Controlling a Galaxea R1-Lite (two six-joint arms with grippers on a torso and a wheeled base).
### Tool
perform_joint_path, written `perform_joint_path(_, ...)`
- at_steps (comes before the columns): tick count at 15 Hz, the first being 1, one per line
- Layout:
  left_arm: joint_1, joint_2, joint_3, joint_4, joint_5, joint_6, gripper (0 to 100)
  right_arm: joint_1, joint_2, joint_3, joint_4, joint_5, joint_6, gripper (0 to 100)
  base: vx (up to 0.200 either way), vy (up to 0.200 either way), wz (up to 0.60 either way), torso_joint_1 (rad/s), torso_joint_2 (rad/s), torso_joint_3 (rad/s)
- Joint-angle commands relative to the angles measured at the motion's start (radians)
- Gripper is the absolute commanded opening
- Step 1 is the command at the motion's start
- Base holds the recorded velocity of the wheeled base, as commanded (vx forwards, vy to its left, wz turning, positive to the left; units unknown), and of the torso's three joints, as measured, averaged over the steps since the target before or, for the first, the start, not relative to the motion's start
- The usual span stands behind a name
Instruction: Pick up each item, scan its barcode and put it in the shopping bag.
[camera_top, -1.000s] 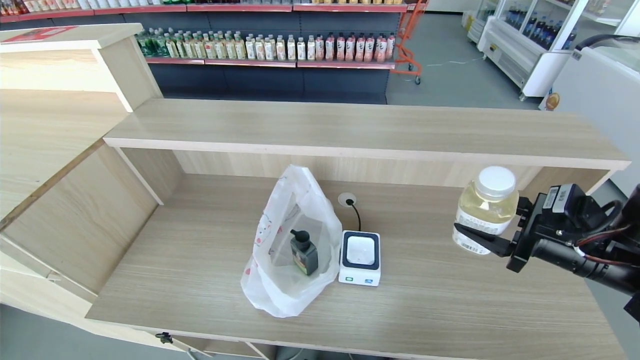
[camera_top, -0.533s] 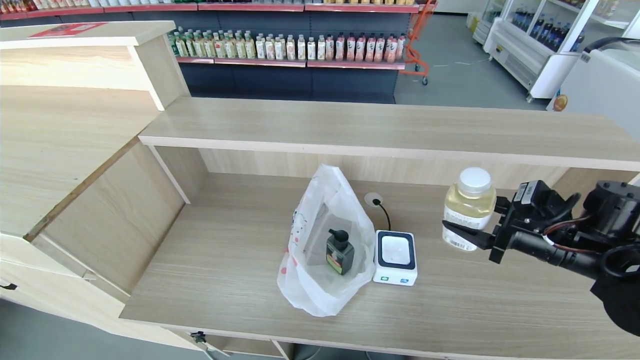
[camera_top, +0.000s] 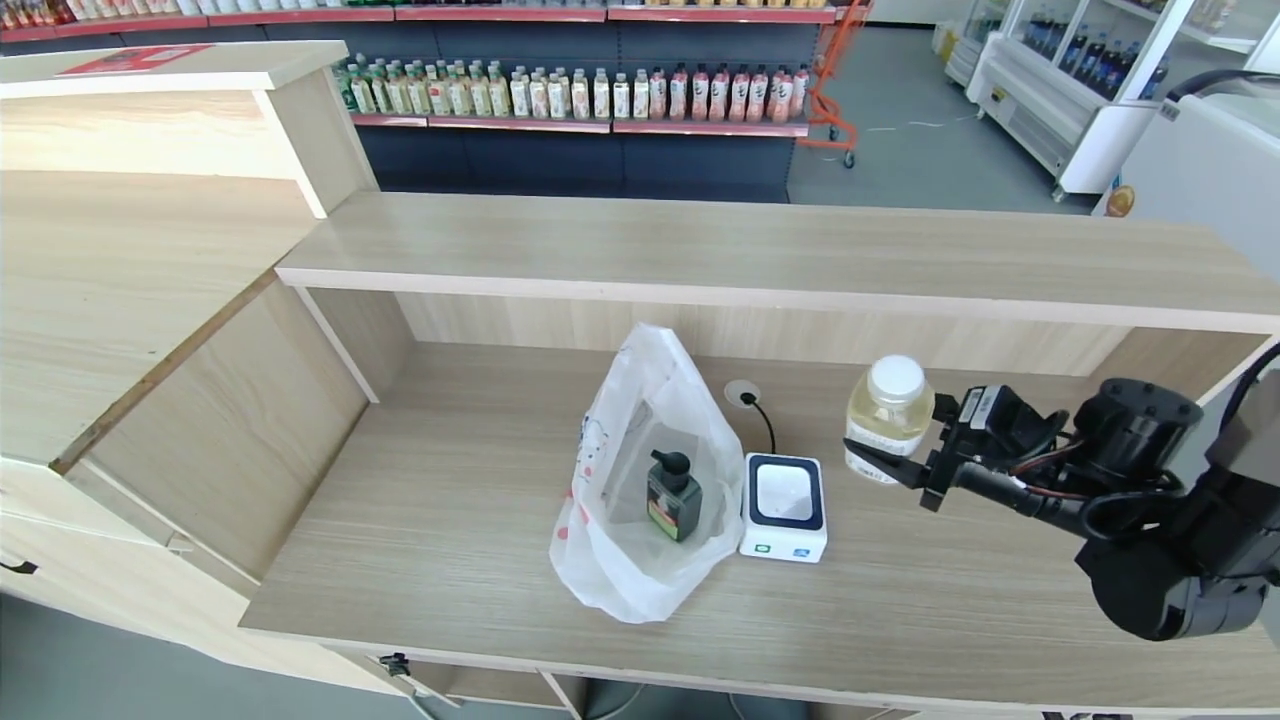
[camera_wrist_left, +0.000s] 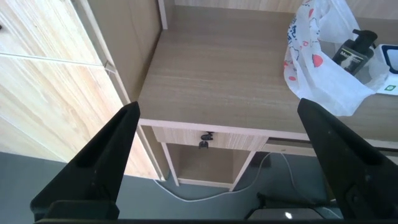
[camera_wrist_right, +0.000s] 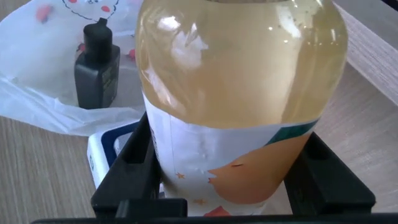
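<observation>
My right gripper (camera_top: 893, 458) is shut on a clear bottle of pale yellow liquid (camera_top: 886, 417) with a white cap, held upright above the counter, just right of the white barcode scanner (camera_top: 784, 505). In the right wrist view the bottle (camera_wrist_right: 239, 99) sits between the black fingers (camera_wrist_right: 130, 162), with the scanner (camera_wrist_right: 109, 155) below it. A white plastic shopping bag (camera_top: 640, 480) stands left of the scanner, with a dark pump bottle (camera_top: 672, 496) inside. My left gripper (camera_wrist_left: 221, 162) is open, off the counter's front left edge, with the bag (camera_wrist_left: 323, 56) farther off.
The scanner's black cable (camera_top: 762, 425) runs to a grommet in the counter (camera_top: 450, 520). A raised wooden ledge (camera_top: 760, 250) borders the back and a side panel (camera_top: 250, 420) the left. Shelves of drinks (camera_top: 570, 95) stand behind.
My right arm has carried the bottle left and lower, closer to the scanner. The head camera shifted earlier, so the whole scene slid right.
</observation>
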Motion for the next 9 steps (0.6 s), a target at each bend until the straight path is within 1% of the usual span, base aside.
perform_joint_path(1,0.000,0.000,0.000,0.000,-0.001,0.000,100,0.018,0.110,-0.062,-0.004,0.032,-0.036,0,0.000,0.000,0.00,0.000,0.00,0.000)
perform_joint_path(2,0.000,0.000,0.000,0.000,-0.001,0.000,100,0.026,0.126,-0.095,-0.004,0.046,-0.073,0,0.000,0.000,0.00,0.000,0.00,0.000)
perform_joint_path(8,0.000,0.000,0.000,0.000,0.001,0.000,100,0.066,0.203,-0.153,-0.004,0.052,-0.122,0,0.000,0.000,0.00,0.000,0.00,0.000)
perform_joint_path(9,0.000,0.000,0.000,0.000,0.001,0.000,100,0.070,0.218,-0.190,-0.004,0.055,-0.147,0,0.000,0.000,0.00,0.000,0.00,0.000)
